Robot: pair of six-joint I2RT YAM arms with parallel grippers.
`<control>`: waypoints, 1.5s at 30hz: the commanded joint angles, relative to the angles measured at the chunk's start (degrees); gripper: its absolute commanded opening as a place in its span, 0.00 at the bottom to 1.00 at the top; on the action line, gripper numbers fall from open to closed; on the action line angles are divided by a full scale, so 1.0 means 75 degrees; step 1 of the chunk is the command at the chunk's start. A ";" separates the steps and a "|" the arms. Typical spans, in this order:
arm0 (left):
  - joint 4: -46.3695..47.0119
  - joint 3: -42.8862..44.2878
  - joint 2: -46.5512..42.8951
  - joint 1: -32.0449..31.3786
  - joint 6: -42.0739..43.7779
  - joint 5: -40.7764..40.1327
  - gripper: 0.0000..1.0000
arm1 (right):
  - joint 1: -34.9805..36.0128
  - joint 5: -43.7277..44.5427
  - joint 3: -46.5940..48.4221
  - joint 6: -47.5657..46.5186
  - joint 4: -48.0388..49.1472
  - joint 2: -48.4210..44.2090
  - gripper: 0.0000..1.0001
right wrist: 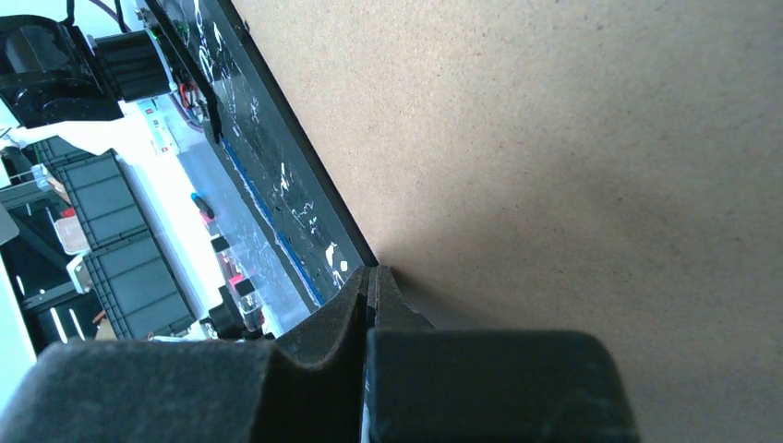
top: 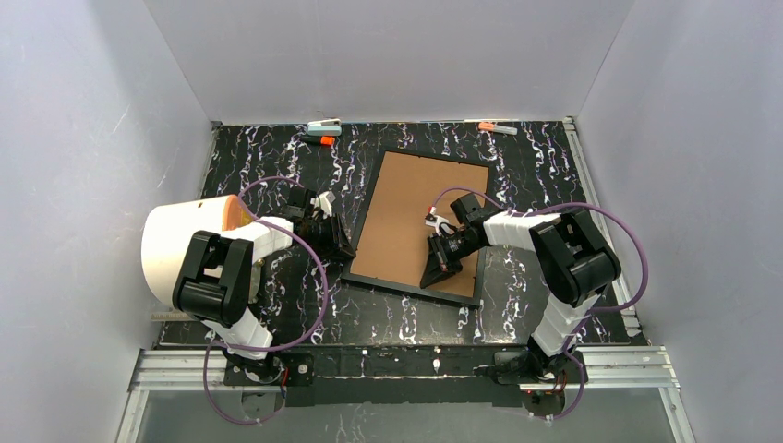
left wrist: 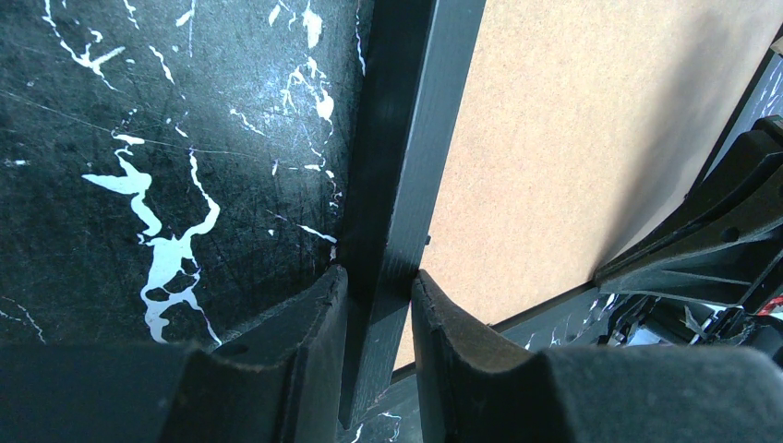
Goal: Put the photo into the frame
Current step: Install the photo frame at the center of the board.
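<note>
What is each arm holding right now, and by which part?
The left end effector clamps the frame by its left rail. The right end effector is shut on nothing, tips against the backing board.

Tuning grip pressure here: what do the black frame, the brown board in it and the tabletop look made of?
Thin black rectangular frame: matte, probably painted wood or plastic; its look leaves that open. Plain brown backing board: likely pressed fibreboard, given its dull, speckled, grainless face. Black white-veined tabletop: marble-look, likely printed laminate; fine scratches catch the light.
</note>
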 commanded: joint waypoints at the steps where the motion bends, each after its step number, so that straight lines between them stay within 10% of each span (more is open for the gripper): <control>1: -0.0449 -0.0148 0.0272 0.0035 0.0241 -0.0699 0.23 | -0.0084 0.1960 -0.0444 -0.0446 -0.0615 0.0457 0.08; 26: -0.0777 0.0143 0.0520 0.0032 0.0325 -0.1030 0.23 | -0.0254 0.3367 -0.0032 -0.0674 0.0042 -0.1572 0.10; 45: -0.0349 0.0360 0.0201 0.0033 0.0066 0.0046 0.46 | -0.0433 0.6703 0.1835 0.2179 -0.1382 -0.2064 0.55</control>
